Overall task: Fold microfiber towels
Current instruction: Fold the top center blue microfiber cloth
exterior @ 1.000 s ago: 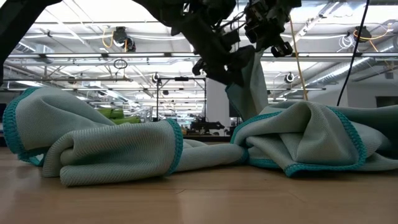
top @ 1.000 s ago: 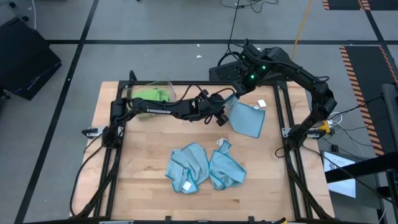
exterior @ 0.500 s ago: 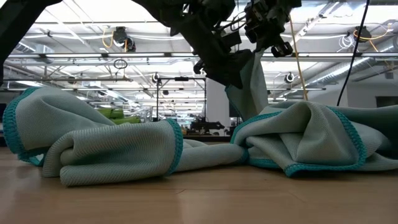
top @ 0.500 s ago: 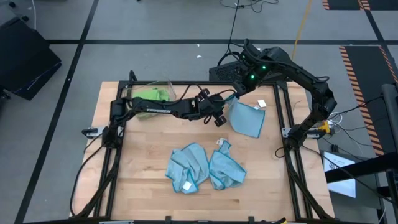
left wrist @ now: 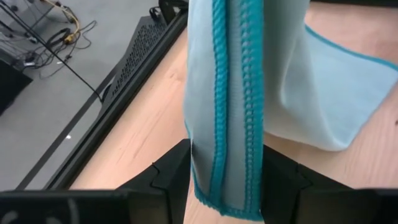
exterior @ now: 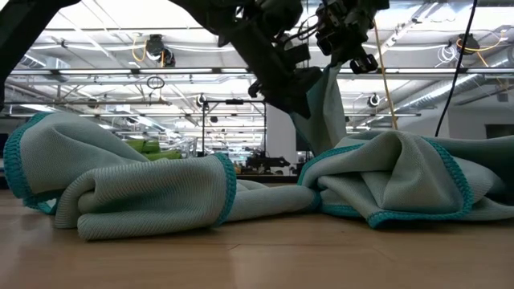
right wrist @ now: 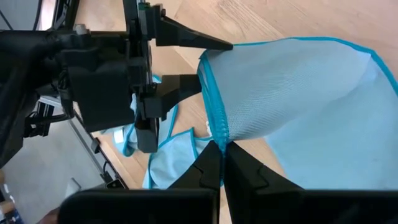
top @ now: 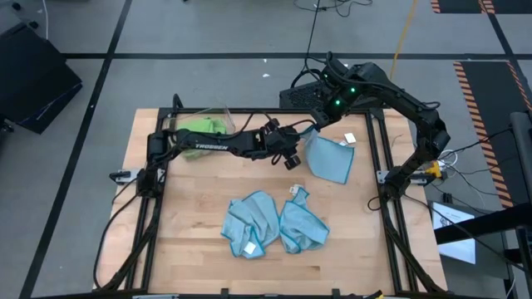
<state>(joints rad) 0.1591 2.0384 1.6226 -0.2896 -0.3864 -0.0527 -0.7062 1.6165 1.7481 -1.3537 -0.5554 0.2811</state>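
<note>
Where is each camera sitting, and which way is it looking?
High view: above the table, looking down at a slant; both arms show, meeting at the lifted blue towel.
Low view: at tabletop height, looking level across two crumpled towels into the room; arms enter from above.
Left wrist view: on the left arm, looking past the left pincer at the towel's hem between its fingers.
Right wrist view: on the right arm; the right pincer pinches the same towel, the left pincer beyond.
Shared: all views show the lifted towel.
</note>
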